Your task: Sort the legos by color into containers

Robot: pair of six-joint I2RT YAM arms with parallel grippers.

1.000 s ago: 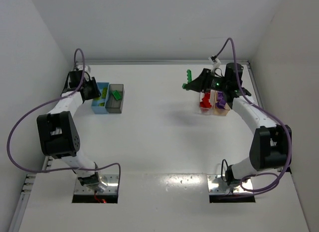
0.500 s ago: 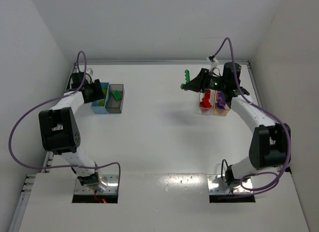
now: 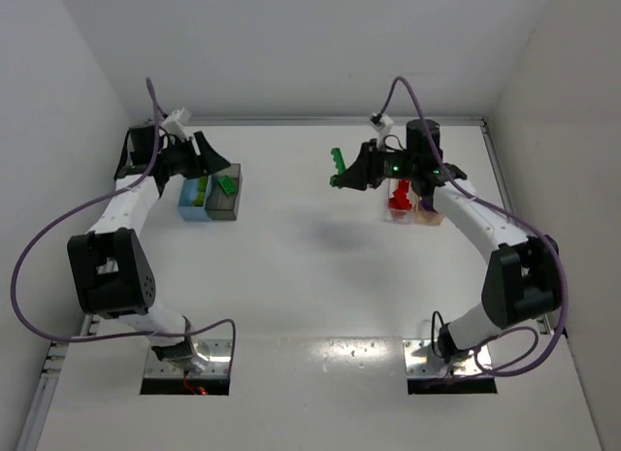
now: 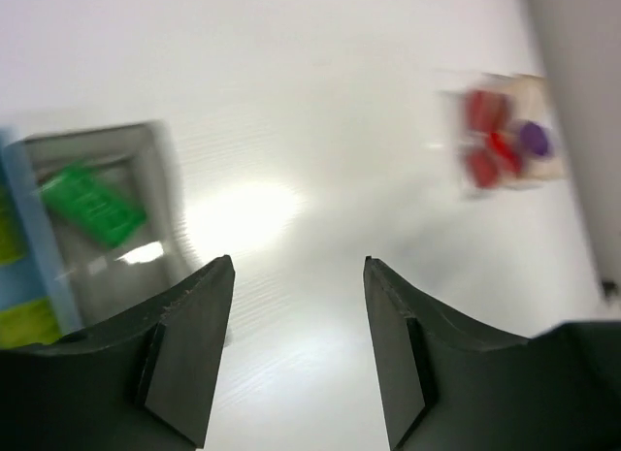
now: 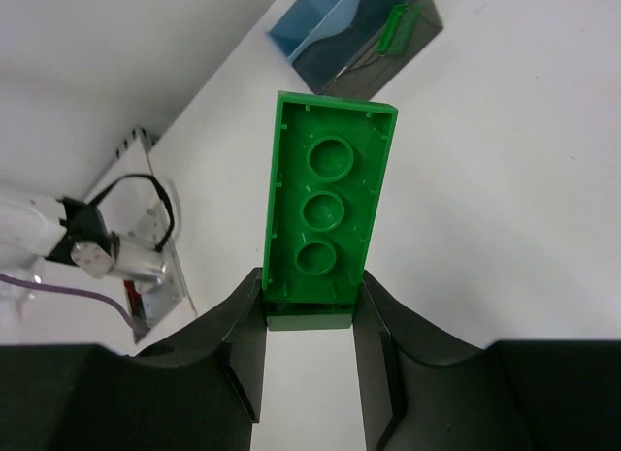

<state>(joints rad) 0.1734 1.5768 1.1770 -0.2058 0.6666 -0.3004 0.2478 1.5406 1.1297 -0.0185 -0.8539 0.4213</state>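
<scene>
Since a second ago the right gripper has swung away from the clear bin and tan bin, which now lie behind its fingers, and it has carried the long green brick out over the bare table. Meanwhile the left gripper has lifted, turned and spread. On the right wrist view the right gripper is clenched on one short end of the long green brick. The brick's hollow underside faces the camera, and the rest of it stands up crosswise from the fingertips. Far ahead of those tips sit the light blue bin and the dark grey bin, touching side by side, with a second green brick in the grey one. On the left wrist view the left gripper is released, its fingers standing apart with only table between them. The dark grey bin lies just outside the left-hand finger and holds the second green brick. Yellow-green bricks show in the light blue bin beyond it. Red bricks and a purple brick, blurred, lie well ahead of the other finger.
</scene>
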